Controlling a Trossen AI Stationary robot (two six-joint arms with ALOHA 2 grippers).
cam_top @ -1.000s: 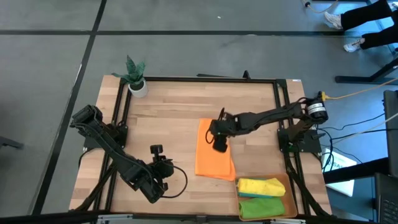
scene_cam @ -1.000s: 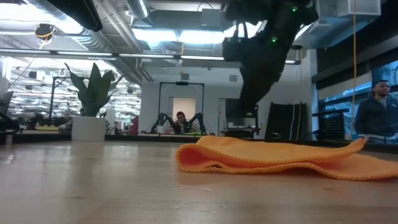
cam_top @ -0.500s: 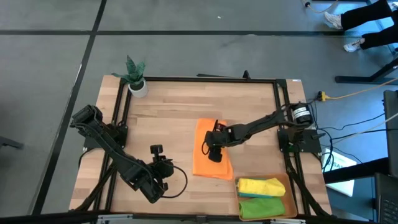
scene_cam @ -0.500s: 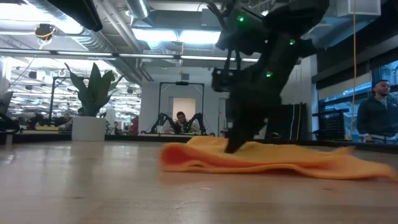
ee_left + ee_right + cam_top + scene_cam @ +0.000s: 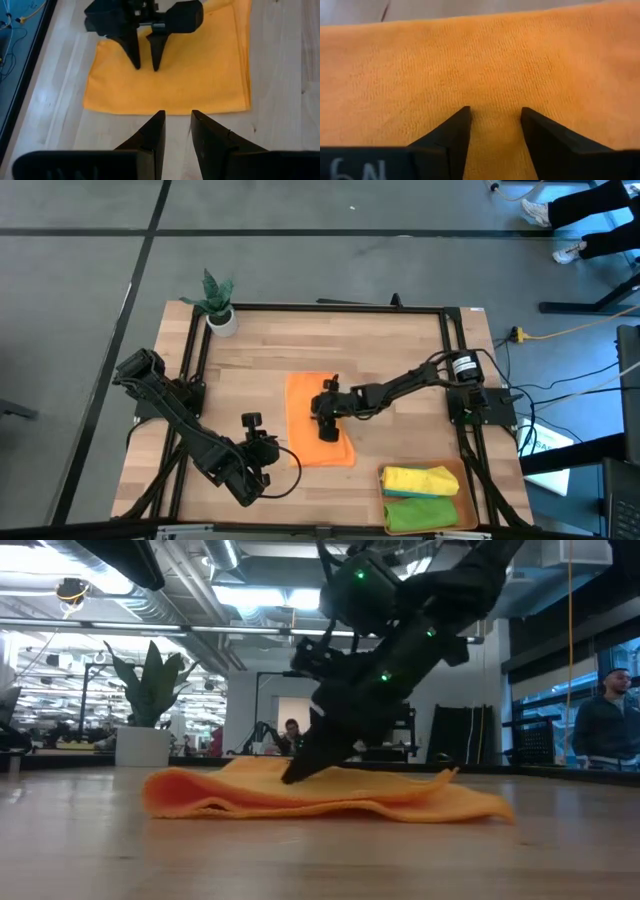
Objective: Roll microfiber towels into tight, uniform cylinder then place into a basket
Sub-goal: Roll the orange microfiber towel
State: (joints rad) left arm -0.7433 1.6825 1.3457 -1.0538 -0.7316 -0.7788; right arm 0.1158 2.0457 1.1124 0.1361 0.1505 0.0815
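Observation:
An orange microfiber towel lies flat on the wooden table near its middle, and also shows in the low view and the left wrist view. My right gripper stands open with its fingertips down on the cloth. My left gripper hangs open above the bare table, near the front left, just short of the towel's near edge. The basket stands at the front right corner with a rolled yellow towel and a rolled green towel in it. My right gripper rests both open fingertips on the towel's upper face, about its middle, with nothing pinched between them. The fingers slant down from the table's right side. The towel lies flat on the table under them.
A small white plant pot stands at the far left corner. A black frame rail runs round the table. Bare wood shows to the left of the towel and behind it. A person stands in the room beyond.
My right gripper has sunk and gone toward the table's left edge, tilting further away from straight down, with its fingertips on the orange towel. The whole towel has slid along the table toward the left, still lying flat. The gap between the fingers has not changed.

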